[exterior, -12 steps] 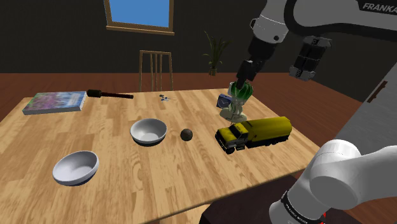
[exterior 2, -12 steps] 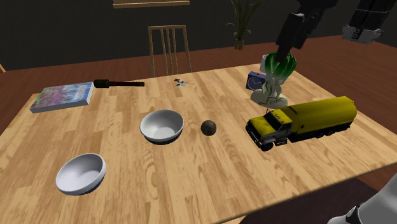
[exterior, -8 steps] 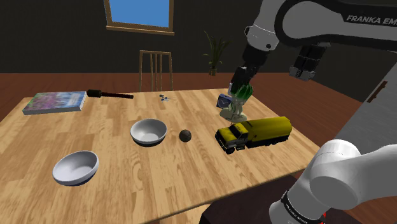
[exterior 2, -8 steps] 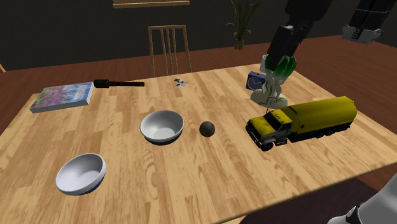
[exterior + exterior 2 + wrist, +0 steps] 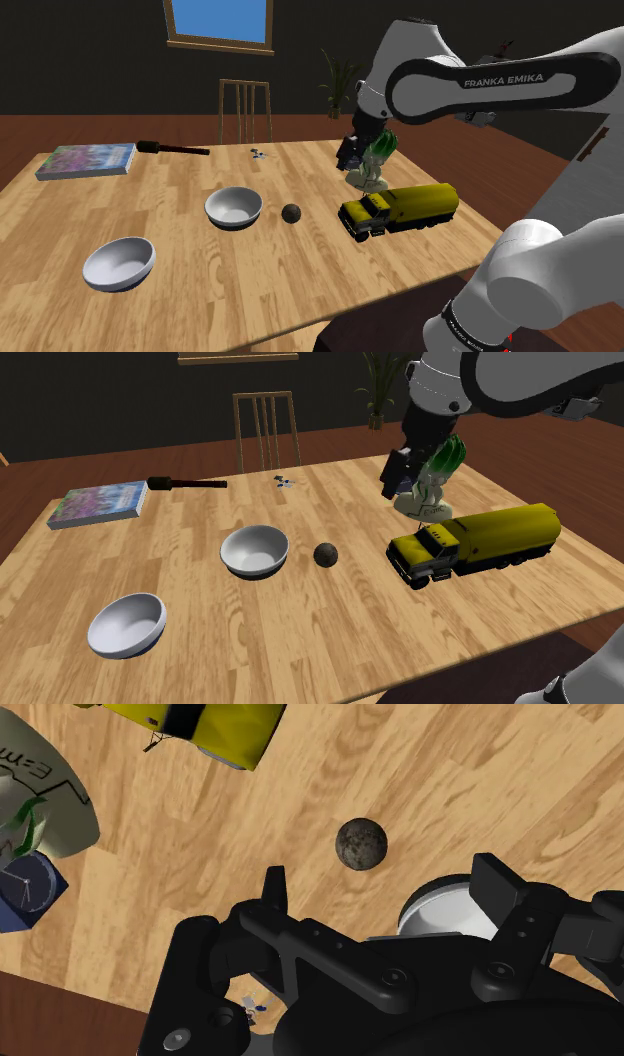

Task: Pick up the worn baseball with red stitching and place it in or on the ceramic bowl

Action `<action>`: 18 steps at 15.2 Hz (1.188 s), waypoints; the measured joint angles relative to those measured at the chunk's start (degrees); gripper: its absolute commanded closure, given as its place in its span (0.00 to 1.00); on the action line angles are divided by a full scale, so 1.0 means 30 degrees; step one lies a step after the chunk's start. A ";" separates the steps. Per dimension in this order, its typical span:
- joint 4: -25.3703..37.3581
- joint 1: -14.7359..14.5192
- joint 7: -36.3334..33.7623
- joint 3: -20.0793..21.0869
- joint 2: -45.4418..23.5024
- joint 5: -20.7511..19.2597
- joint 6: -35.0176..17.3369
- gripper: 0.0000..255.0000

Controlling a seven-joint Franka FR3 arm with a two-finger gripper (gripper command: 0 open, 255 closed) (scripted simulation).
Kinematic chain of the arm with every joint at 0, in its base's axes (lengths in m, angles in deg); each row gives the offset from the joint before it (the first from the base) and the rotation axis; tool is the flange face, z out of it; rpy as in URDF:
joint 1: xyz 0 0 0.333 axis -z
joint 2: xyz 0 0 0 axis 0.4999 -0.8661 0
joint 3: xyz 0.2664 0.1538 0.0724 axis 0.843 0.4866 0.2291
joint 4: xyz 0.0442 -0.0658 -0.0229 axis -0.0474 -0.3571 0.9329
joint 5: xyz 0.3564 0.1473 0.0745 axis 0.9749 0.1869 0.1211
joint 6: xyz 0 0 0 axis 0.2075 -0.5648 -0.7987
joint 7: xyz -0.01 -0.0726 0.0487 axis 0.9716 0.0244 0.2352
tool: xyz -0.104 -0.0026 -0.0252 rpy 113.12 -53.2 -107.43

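At the shoulder view's lower left, nearest the camera, a pale grey bowl (image 5: 119, 263) sits on the wooden surface (image 5: 250, 290). Farther in, near the frame's middle, stands a second pale bowl (image 5: 233, 207). The dark mottled ball (image 5: 291, 212) rests on the surface just to its right, not touching it. Right of the ball lies a yellow tanker truck (image 5: 400, 207). Behind the truck, the tool (image 5: 352, 152) hangs above the surface, its fingers apart with nothing between them, beside a white vase (image 5: 372, 178) holding green leaves. Toward the far edge, at upper left, lie a book (image 5: 86, 160) and a dark-handled object (image 5: 172, 149). A chair (image 5: 245, 108) stands beyond.
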 measured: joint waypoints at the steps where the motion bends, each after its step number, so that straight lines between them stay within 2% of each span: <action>1: -0.0274 -0.0029 -0.0040 0.0037 -0.0453 0.0025 -0.0788 0.00; 8: -0.1008 -0.0026 0.0132 -0.0018 -0.4573 0.0032 -0.6092 0.00; 18: 0.0880 0.0003 0.0150 0.0096 -1.2316 -0.0248 -1.2580 0.00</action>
